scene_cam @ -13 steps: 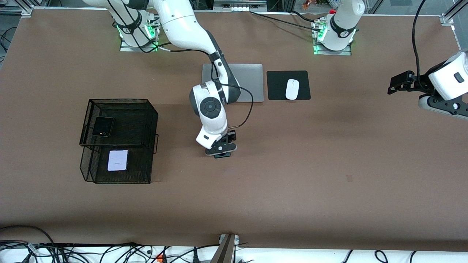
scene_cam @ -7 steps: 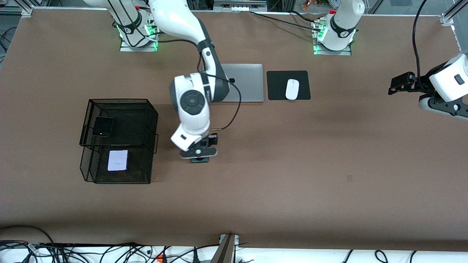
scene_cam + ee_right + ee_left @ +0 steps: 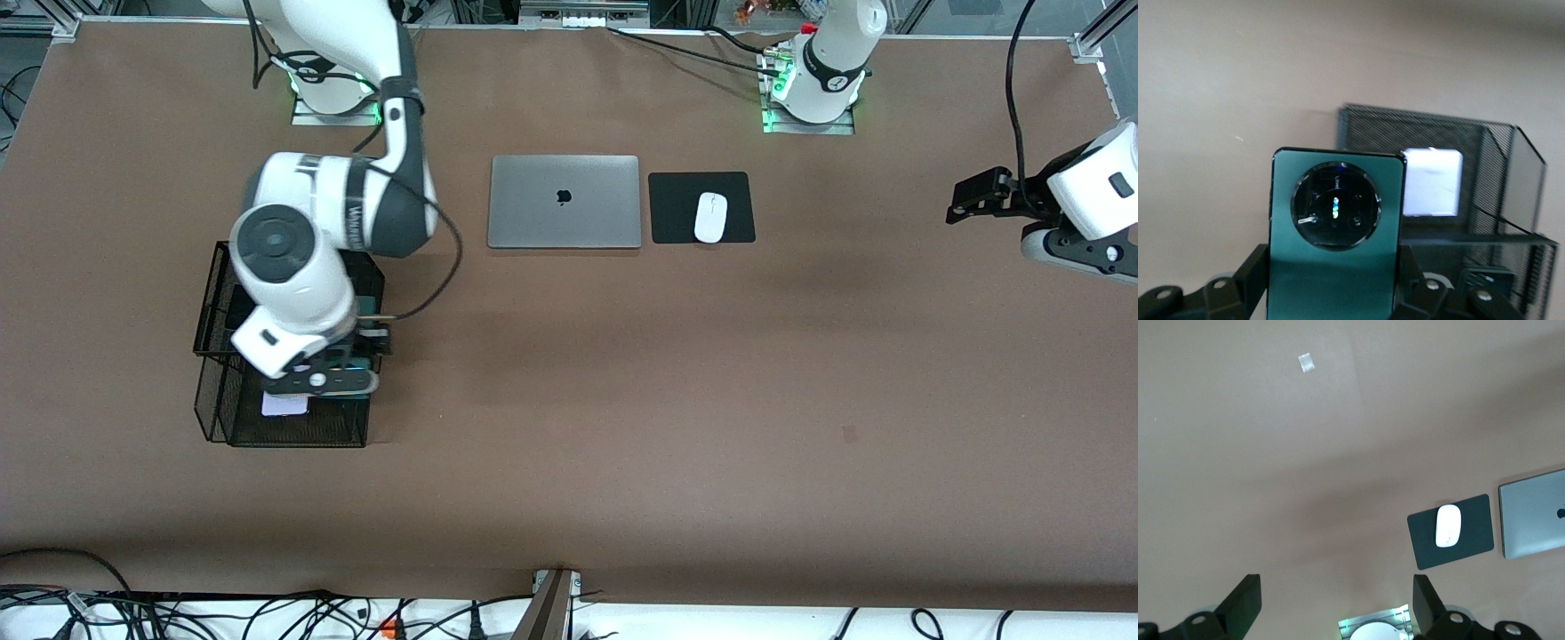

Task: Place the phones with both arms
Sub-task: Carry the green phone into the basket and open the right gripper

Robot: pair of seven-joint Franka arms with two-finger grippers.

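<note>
My right gripper (image 3: 322, 380) hangs over the black wire basket (image 3: 210, 404) at the right arm's end of the table. It is shut on a dark green phone (image 3: 1335, 233) with a round camera ring, whose long sides sit between the fingers (image 3: 1253, 270). A pale lilac-white phone (image 3: 284, 406) lies flat in the basket's lower tier and shows in the right wrist view as a pale phone (image 3: 1432, 181) past the green one. The right arm covers much of the upper tier. My left gripper (image 3: 969, 200) waits open in the air at the left arm's end, fingers (image 3: 1241, 607) wide apart and holding nothing.
A shut silver laptop (image 3: 564, 202) lies near the arm bases, with a white mouse (image 3: 710, 217) on a black pad (image 3: 738, 191) beside it. Brown tabletop (image 3: 622, 400) stretches between the basket and the left arm's end. Cables run along the table's near edge.
The right arm has swung from the middle of the table over to the basket, carrying the green phone, and the laptop is now uncovered. The left arm has hardly moved.
</note>
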